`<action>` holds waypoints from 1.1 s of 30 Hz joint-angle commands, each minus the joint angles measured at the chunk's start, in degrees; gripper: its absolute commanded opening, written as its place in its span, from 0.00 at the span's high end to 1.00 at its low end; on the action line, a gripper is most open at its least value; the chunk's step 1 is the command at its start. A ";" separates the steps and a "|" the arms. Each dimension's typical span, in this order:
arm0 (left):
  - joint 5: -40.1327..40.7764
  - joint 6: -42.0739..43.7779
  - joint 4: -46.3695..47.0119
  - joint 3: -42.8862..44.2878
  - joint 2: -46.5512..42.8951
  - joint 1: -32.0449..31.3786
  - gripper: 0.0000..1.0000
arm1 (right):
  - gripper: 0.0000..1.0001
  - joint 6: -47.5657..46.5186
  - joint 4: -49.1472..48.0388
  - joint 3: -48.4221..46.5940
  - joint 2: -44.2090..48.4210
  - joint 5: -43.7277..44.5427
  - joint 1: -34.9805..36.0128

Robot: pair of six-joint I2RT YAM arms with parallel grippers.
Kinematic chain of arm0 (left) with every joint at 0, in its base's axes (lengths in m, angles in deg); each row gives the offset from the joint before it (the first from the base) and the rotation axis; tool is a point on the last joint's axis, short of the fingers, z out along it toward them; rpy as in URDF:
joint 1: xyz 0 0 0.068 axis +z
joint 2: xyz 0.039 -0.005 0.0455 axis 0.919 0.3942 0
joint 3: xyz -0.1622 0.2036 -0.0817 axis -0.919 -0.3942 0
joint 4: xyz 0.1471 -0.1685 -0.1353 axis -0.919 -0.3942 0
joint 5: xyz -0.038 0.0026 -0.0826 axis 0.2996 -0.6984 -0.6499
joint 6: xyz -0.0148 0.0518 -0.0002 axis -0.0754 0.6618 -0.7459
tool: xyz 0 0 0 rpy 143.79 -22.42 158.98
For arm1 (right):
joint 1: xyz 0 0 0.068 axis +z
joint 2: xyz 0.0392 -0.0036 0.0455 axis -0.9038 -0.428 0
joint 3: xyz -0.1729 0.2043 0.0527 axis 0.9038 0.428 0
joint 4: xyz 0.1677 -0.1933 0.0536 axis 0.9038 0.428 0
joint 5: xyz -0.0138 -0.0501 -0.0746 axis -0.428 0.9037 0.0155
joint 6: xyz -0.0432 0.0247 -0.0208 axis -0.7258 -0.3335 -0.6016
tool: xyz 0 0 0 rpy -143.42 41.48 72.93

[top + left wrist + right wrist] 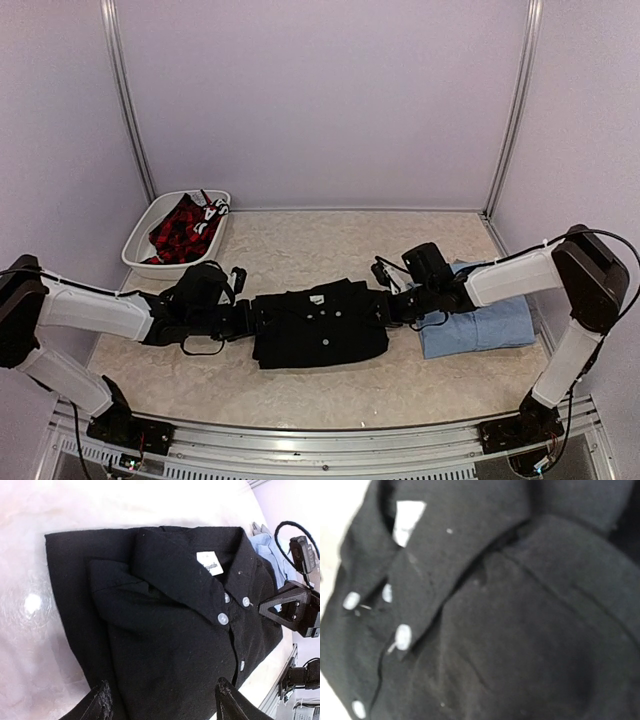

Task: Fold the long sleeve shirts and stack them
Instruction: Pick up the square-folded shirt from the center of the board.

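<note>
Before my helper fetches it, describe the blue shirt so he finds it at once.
On the right side of the table, partly under the right arm, lies the folded blue shirt. It sits right of the black shirt and is the only pale garment.

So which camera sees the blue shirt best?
The top camera: most of the folded blue shirt shows beside the black shirt. The left wrist view catches only a corner; the right wrist view shows none of it.

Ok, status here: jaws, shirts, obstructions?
Left jaws open at left edge of folded black shirt. Right jaws shut at its right edge, grip unconfirmed. Light blue shirt folded beside it. Basket back left, not in the way.
</note>
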 commanded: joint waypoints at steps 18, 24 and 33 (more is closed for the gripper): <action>-2.67 2.39 0.31 3.40 7.16 3.34 0.33 | 0.09 -0.72 1.37 4.52 -2.27 -0.32 -5.13; -6.31 -0.43 4.52 1.26 10.46 3.39 0.35 | 0.12 5.50 -8.44 7.32 -7.11 -8.02 -5.11; -6.12 -3.36 8.17 -0.12 13.29 -0.79 0.41 | 0.24 16.05 -23.39 10.05 -13.26 -15.76 -3.29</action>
